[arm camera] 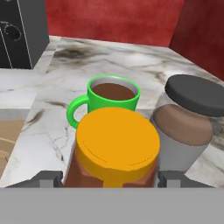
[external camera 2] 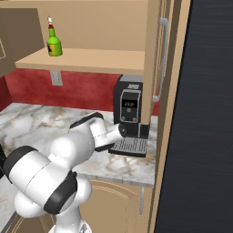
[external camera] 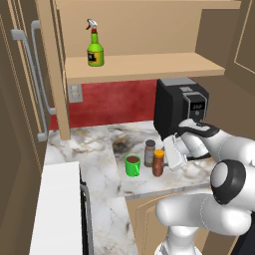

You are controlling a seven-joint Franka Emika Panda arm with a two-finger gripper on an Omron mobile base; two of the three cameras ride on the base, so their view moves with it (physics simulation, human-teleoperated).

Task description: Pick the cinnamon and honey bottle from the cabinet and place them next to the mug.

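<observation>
Where the marble counter [external camera: 99,149] fills the middle of the left base view, the green mug [external camera: 132,165], the cinnamon [external camera: 149,153] and the honey bottle [external camera: 158,162] stand close together, the mug leftmost and the honey bottle rightmost, all upright. The gripper [external camera: 172,153] sits just right of the honey bottle in that view. In the hand view the honey bottle [arm camera: 117,148] fills the lower centre, its orange cap between the two finger tips [arm camera: 46,178], which stand either side of it; whether they press on it cannot be told. Behind it stands the mug [arm camera: 111,98] with dark liquid, and at right the cinnamon [arm camera: 186,127]. The open cabinet [external camera: 144,67] occupies the upper part of the left base view, with a green spray bottle [external camera: 94,47] on its shelf. A black coffee machine [external camera: 177,104] stands right of centre.
</observation>
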